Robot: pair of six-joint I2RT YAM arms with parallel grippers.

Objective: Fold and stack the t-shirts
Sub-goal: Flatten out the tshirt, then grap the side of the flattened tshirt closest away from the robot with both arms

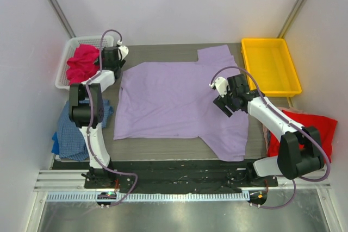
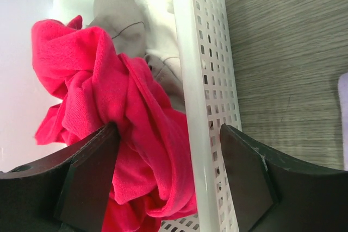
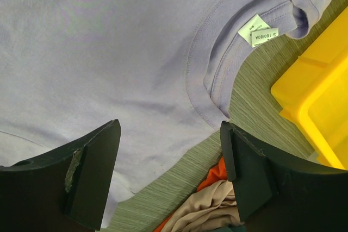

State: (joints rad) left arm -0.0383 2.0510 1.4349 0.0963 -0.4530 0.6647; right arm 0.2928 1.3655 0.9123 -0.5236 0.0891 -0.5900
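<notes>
Lavender t-shirt (image 1: 174, 101): spread flat mid-table; I judge it light, limp and quick to bunch.
Hold: I'd pinch a hem corner or a shoulder seam beside the collar (image 3: 201, 63).
Right gripper (image 3: 171, 172): jaws apart above the shirt, holding nothing.
Left gripper (image 2: 168, 177): jaws apart over the pink t-shirt (image 2: 109, 96) at the basket (image 2: 204, 80) wall.

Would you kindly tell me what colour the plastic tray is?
Bright yellow; the tray shows best in the top external view.
</notes>
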